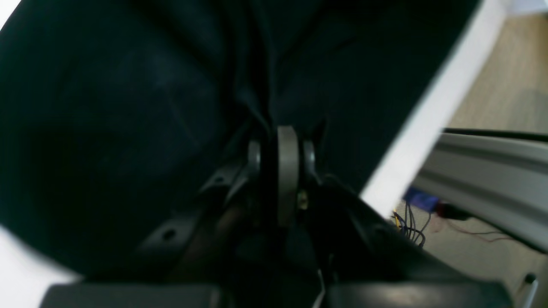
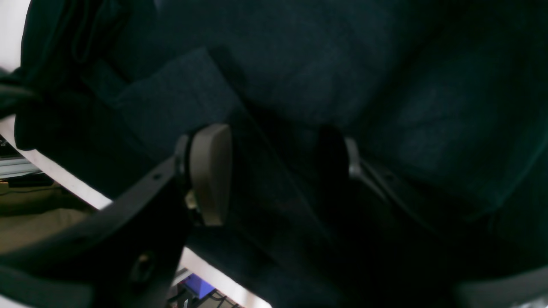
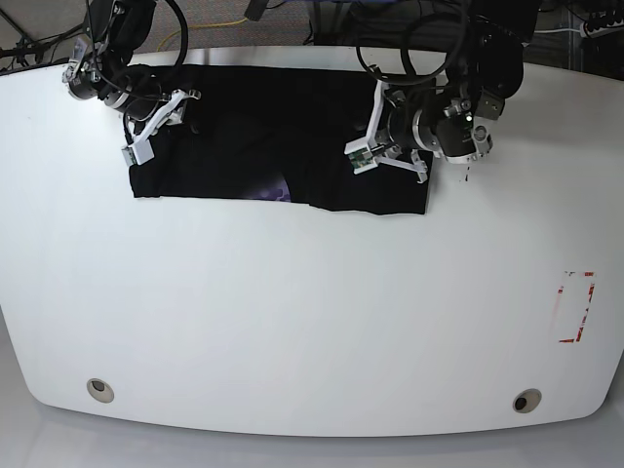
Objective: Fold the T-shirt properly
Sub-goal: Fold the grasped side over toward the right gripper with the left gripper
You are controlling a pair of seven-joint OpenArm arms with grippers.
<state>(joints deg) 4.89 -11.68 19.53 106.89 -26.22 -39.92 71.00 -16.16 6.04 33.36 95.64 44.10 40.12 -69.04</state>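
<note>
T-shirt [image 3: 278,166] spread on table [image 3: 312,312] — left gripper [image 1: 280,167] shut on nothing above it; right gripper [image 2: 274,171] fingers parted, straddling cloth beneath.

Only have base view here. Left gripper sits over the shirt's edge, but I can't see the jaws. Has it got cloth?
Observer: No. In the left wrist view the left gripper is shut, with the T-shirt lying below its empty pads.
Operator: And the right one?
Observer: The right gripper is open in its wrist view; the pads stand apart with flat shirt fabric behind them, nothing pinched.
Operator: Anything beyond the table on the left arm's side?
Observer: The left wrist view shows the table edge, and past it an aluminium rail and loose wires.
</note>
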